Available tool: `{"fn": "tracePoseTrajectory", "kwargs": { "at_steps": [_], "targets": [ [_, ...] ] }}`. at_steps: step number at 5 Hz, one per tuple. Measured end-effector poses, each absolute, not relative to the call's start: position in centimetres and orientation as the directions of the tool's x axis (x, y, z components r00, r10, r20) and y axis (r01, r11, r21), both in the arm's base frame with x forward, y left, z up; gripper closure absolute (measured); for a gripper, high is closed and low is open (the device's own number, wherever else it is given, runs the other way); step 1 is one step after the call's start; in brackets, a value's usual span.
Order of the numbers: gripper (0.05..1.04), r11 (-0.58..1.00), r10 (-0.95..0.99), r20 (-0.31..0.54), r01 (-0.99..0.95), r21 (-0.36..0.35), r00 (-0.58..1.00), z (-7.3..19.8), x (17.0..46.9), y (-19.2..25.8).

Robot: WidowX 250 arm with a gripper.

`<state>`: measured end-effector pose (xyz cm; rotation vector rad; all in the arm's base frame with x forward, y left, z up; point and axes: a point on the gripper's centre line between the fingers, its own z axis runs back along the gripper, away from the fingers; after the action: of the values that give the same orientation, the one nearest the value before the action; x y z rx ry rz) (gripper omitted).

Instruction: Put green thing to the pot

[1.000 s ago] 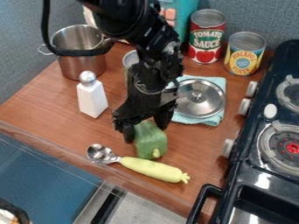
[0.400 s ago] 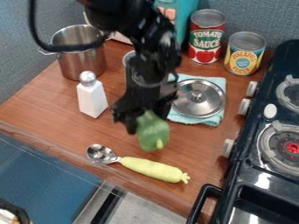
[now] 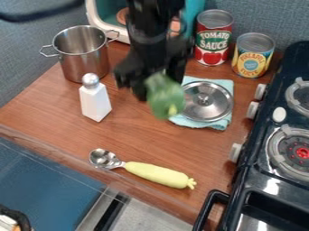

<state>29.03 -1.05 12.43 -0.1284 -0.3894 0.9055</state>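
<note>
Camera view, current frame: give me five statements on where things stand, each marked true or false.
1. The pincer holds the green toy vegetable. True.
2. The steel pot is covered by its lid. False: the pot is open, and the lid lies on a light blue cloth.
3. The white shaker stands upright on the wooden counter. True.
4. The yellow-handled spoon lies on the stove. False: it lies on the counter.
5. The red-labelled can is lying on its side. False: it stands upright.
</note>
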Motion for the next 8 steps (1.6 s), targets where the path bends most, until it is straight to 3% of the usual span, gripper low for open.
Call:
{"fn": "tracePoseTrajectory", "kwargs": {
  "at_steps": [1, 3, 6, 8],
  "targets": [
    [0.305, 0.591, 0.807, 0.261, -0.719, -0.366, 0.53, 16.7, 28.9, 0.1],
    [0.305, 0.531, 0.847, 0.283, -0.746, -0.403, 0.45, 20.0, 28.8, 7.0],
    [0.305, 0.57, 0.809, 0.339, -0.784, -0.245, 0.481, 17.9, 32.6, 13.8],
    [0.305, 0.508, 0.843, 0.329, -0.831, -0.225, 0.426, 16.2, 34.4, 17.1]
  ]
}}
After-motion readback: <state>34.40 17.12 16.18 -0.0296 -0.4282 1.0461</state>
